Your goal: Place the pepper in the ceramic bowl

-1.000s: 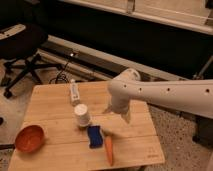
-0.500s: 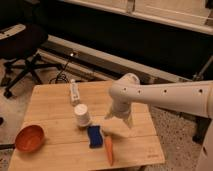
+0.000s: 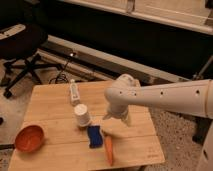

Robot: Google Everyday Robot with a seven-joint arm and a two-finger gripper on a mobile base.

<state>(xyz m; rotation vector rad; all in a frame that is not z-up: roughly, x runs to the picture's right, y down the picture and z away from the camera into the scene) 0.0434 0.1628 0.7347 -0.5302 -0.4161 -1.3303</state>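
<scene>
The pepper (image 3: 109, 150), a slim orange tapered piece, lies on the wooden table (image 3: 55, 117) near its front right edge, pointing toward me. The ceramic bowl (image 3: 29, 138), round and orange-brown, sits at the table's front left corner. My gripper (image 3: 113, 119) hangs from the white arm (image 3: 165, 100) just above and behind the pepper, beside the blue sponge (image 3: 94, 136).
A white upturned cup (image 3: 82, 115) stands mid-table, left of the gripper. A small white bottle-like item (image 3: 74, 93) lies at the back of the table. A black office chair (image 3: 22, 47) stands at the far left on the speckled floor.
The arm has hardly moved. The objects on the table have not moved.
</scene>
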